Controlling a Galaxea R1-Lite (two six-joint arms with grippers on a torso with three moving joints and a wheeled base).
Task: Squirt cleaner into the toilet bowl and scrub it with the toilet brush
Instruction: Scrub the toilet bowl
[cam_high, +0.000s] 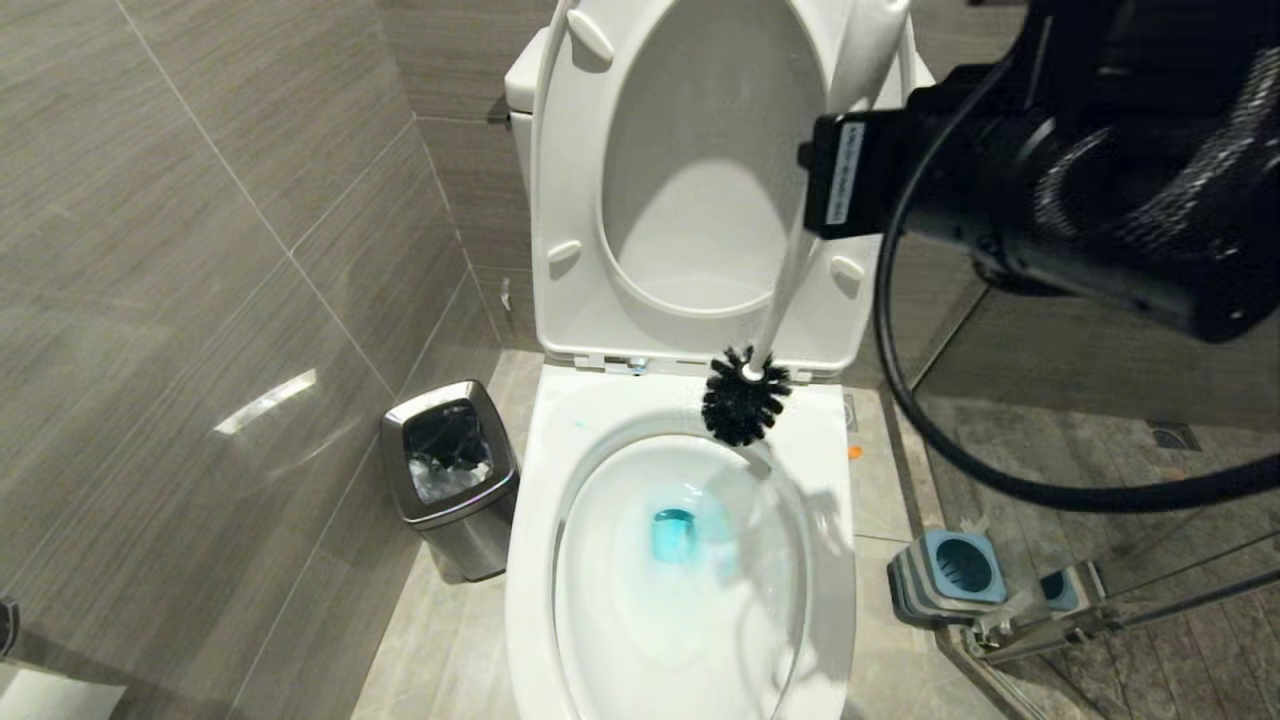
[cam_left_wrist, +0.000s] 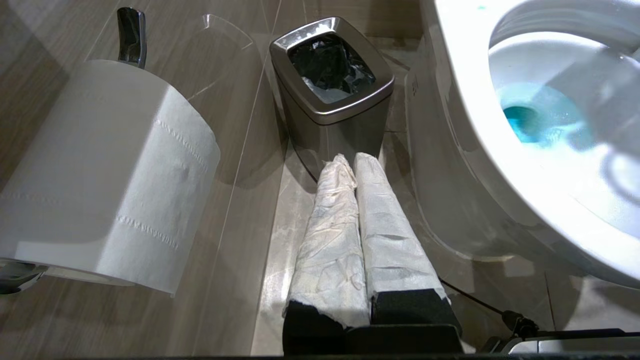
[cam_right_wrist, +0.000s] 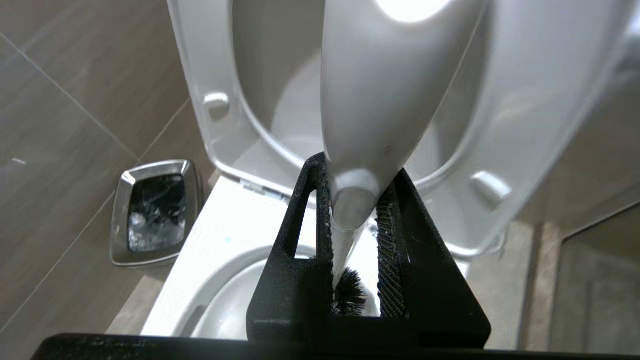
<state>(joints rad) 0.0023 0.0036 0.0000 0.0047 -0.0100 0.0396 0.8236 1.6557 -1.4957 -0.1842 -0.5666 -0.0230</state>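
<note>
Squirt step looks done — the cleaner (cam_high: 675, 535) sits as turquoise liquid pooled at the bottom of the toilet bowl (cam_high: 620, 600), tinting the water around the drain; a faint blue fleck also shows on the rim near the hinge. No bottle in view. Scrub step not started, as far as I can judge: the toilet brush (cam_high: 746, 396) hangs in the air over the back rim of the bowl, black bristle head just below the raised seat (cam_high: 560, 200), above the basin and apart from the ceramic and the blue water. Right tool (cam_right_wrist: 356, 225) is clamped on the brush's white handle — handle runs between the two black ribbed fingers (cam_right_wrist: 389, 260), bristles visible past them, pointing down toward the bowl. Left tool (cam_left_wrist: 356, 225) is idle down beside the toilet, its two paper-wrapped fingers pressed together with nothing between them, aimed at the steel bin (cam_left_wrist: 332, 85), toilet roll (cam_left_wrist: 110, 175) on the wall next to it. Brush holder (cam_high: 950, 575) stands empty on the floor at the toilet's right. Left to do: lower the head into the bowl, work it around the walls through the cleaner, then presumably return the brush to the holder.
</note>
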